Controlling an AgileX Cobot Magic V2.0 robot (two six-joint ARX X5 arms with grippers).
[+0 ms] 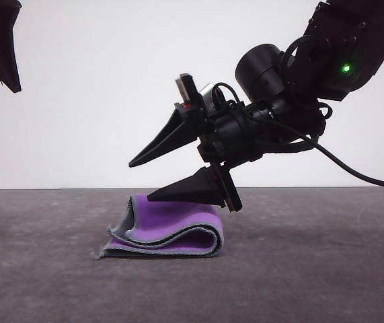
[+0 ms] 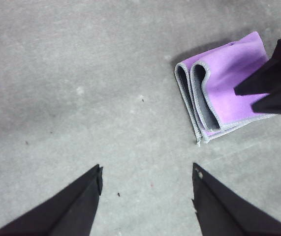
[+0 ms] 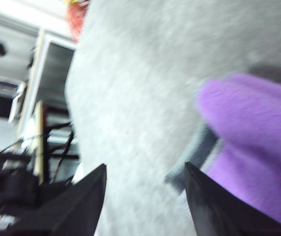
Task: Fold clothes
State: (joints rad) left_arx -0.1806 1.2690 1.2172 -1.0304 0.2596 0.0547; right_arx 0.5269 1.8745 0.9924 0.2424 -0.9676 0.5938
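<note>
The clothes are one small cloth point(image 1: 178, 225), folded over itself in loose layers, purple outside with dark grey inner faces and a light grey hem. It lies on the grey table point(image 1: 313, 276). My right gripper point(image 1: 140, 182) hangs open just above the cloth's top, fingers pointing left, with nothing between them. In the left wrist view the cloth point(image 2: 229, 69) lies ahead and to one side, with the right gripper point(image 2: 246, 100) over its far end. My left gripper point(image 2: 146, 167) is open and empty, high over bare table; its fingers point(image 1: 3, 54) show at the upper left.
A white wall stands behind the table's far edge. The right wrist view shows the cloth point(image 3: 248, 128) close by the open right gripper point(image 3: 145, 166), and racks and cables point(image 3: 22, 147) beyond the table's edge.
</note>
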